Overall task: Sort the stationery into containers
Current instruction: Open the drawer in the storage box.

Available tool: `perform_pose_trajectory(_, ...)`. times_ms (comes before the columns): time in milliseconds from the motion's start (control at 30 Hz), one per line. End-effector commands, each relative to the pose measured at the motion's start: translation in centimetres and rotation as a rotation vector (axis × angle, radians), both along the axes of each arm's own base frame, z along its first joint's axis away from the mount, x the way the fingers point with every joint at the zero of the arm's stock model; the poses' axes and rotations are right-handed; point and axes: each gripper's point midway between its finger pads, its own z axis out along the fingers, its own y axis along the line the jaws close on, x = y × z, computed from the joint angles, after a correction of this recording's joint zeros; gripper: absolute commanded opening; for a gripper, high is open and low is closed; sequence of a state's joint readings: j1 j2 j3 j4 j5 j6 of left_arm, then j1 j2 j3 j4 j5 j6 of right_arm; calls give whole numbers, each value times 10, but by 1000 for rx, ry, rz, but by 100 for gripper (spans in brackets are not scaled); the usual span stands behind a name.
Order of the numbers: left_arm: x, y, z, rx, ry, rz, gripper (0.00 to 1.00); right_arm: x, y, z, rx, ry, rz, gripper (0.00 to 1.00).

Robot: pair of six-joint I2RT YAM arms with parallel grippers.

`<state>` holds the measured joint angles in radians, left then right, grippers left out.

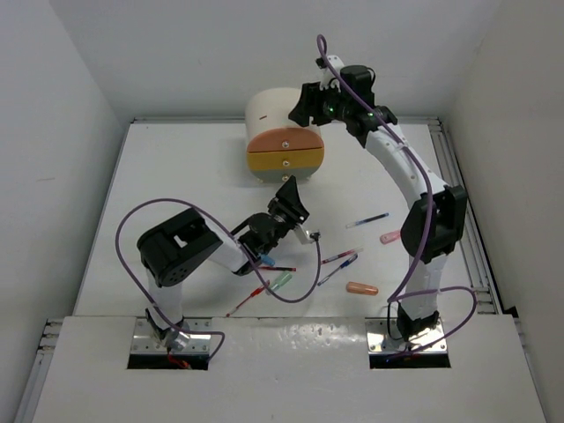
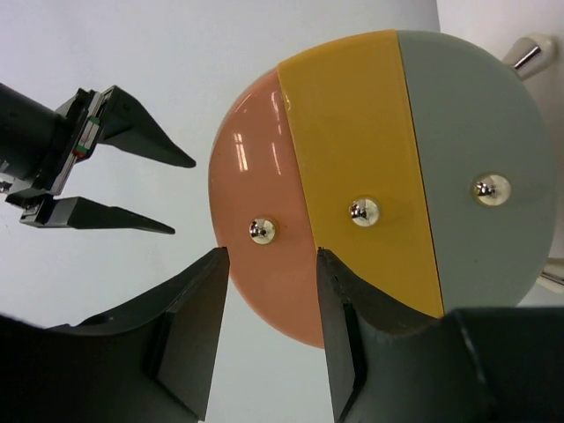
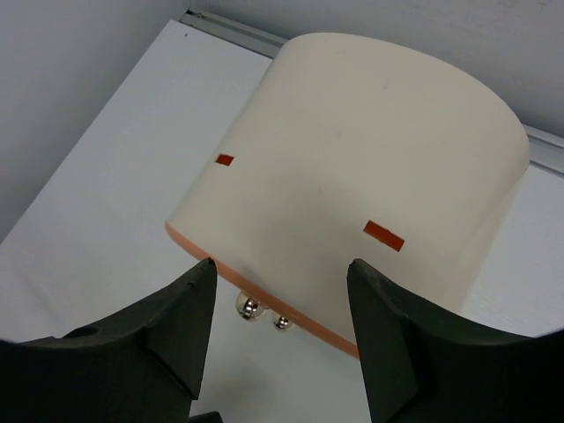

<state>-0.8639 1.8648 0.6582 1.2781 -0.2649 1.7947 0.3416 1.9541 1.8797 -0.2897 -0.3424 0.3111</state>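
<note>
The thin red and blue plastic pens (image 1: 368, 220) and smooth coloured capsule pieces (image 1: 362, 288) are lying by the near edge of the white table (image 1: 176, 167). I am guessing they are light, hard and quick to roll, best pinched mid-body. My left claw (image 2: 270, 256) is gaping before the glossy peach drawer (image 2: 247, 176); my right claw (image 3: 280, 269) is gaping over the cream arched cabinet (image 3: 379, 132) by the far edge.

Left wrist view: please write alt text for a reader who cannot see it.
The open fingers of the left gripper point at the round knob of the peach drawer; the orange-yellow drawer and pale drawer sit beside it. The right gripper, also open, hangs at the picture's left.
</note>
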Motion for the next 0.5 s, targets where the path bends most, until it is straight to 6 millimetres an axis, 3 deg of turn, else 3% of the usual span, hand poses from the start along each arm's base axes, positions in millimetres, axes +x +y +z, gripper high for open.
perform_pose_trajectory(0, 8, 11, 47, -189, -108, 49, 51, 13, 5, 18, 44, -60, 7, 61)
perform_pose_trajectory(200, 28, 10, 44, -245, -29, 92, 51, 19, 9, 15, 62, -73, 13, 70)
perform_pose_trajectory(467, 43, 14, 17, -254, 57, 128, 47, 25, 13, 6, 71, -68, 16, 70)
